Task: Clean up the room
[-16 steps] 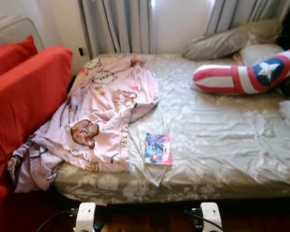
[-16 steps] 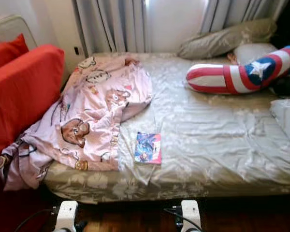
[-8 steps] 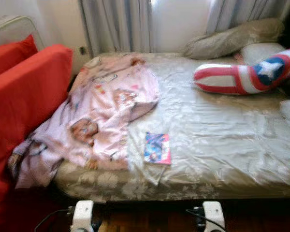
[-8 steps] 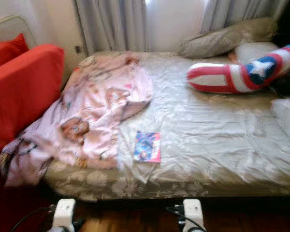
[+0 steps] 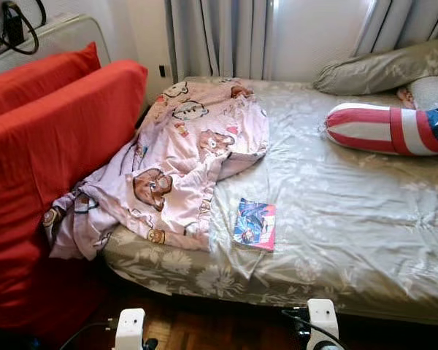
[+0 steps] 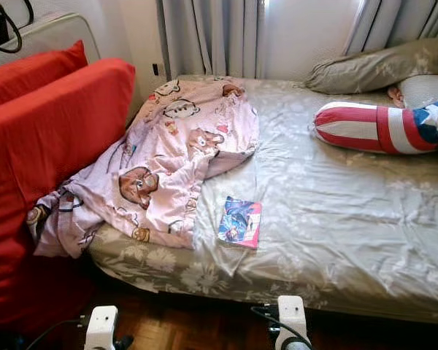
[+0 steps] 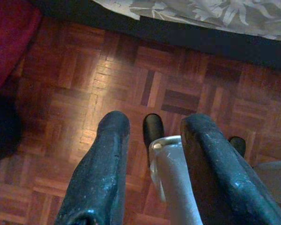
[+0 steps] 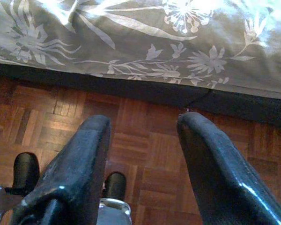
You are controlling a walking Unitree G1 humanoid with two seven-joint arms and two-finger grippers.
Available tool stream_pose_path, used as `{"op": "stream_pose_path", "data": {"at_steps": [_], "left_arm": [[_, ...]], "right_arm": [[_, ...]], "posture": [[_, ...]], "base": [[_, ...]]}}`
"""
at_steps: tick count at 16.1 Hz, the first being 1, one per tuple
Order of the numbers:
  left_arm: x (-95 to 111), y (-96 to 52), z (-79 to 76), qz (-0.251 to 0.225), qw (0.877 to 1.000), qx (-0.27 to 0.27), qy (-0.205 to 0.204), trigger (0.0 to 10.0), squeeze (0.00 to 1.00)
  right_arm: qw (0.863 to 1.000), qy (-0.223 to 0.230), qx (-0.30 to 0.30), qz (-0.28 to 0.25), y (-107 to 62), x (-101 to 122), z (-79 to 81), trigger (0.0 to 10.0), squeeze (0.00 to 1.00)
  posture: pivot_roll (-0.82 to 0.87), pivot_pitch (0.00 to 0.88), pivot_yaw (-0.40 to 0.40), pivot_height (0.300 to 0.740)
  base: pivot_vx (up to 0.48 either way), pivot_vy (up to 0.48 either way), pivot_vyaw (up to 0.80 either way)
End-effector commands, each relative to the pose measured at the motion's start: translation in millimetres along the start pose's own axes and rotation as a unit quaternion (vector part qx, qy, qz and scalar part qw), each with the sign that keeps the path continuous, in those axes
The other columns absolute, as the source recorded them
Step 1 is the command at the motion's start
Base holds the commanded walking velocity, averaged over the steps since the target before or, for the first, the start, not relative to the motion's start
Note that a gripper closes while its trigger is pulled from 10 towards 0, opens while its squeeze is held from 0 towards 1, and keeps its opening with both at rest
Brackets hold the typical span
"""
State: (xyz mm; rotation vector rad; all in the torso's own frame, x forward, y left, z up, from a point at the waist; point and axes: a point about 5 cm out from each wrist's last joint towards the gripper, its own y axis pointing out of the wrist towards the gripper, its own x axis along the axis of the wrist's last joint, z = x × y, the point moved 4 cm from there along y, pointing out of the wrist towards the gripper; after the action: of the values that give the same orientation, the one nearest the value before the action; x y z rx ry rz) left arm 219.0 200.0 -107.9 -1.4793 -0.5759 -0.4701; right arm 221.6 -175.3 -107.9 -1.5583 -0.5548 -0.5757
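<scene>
Both arms hang low at the foot of the picture, white wrists just poking into the head view, and neither is holding a thing. The left gripper (image 7: 152, 136) points down at the floor (image 7: 84, 79), its two black, scuffed fingers spread with a plain gap between them; the right gripper (image 8: 143, 136) does the same, fingers apart over glossy brown parquet laid in little blocks. Just ahead of the right gripper comes the hanging edge of the bed sheet (image 8: 145, 42), grey-olive satin printed with pale flowers and leaves. Up on the bed (image 5: 336, 219), ahead and between the two grippers, lies a small book (image 5: 255, 224), flat, thin and glossy, blue cover with a pink edge, near the mattress front. Touching the space just left of it is a crumpled pink blanket (image 5: 186, 157), soft cloth with brown cartoon bears, one corner spilling off the bed towards the floor. Further left of the left gripper stands a red sofa (image 5: 51, 153), matte fabric, plump cushions. Far ahead on the right, a long round pillow (image 5: 387, 130) striped red and white with a blue band, and behind it a flat grey-green pillow (image 5: 383, 69) in the same flowery satin. Beyond all that, grey pleated curtains (image 5: 215, 36) against the wall.
</scene>
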Motion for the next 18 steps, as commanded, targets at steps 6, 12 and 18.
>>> {"op": "stream_pose_path", "data": {"at_steps": [6, 12, 18], "left_arm": [[3, 1.1, -0.2, 0.005, 1.000, 0.003, 0.001, 10.0, 0.00], [5, 1.2, 1.3, 0.001, 1.000, 0.006, 0.002, 10.0, 0.00], [4, -0.1, 10.4, 0.000, 1.000, 0.009, 0.002, 10.0, 0.00]], "right_arm": [[1.000, 0.006, 0.003, -0.015, 1.9, 11, 3.9, 10.0, 0.00], [1.000, 0.007, 0.013, -0.015, 2.0, 11, 7.6, 10.0, 0.00], [1.000, -0.015, 0.025, -0.010, 1.9, 9, 12.7, 10.0, 0.00]], "posture": [[0.05, 0.000, -0.005, 0.740], [0.04, 0.000, -0.005, 0.740], [0.04, 0.000, -0.003, 0.740]], "base": [[0.000, 0.000, 0.42], [0.000, 0.000, 0.00], [0.082, 0.000, 0.09]]}}
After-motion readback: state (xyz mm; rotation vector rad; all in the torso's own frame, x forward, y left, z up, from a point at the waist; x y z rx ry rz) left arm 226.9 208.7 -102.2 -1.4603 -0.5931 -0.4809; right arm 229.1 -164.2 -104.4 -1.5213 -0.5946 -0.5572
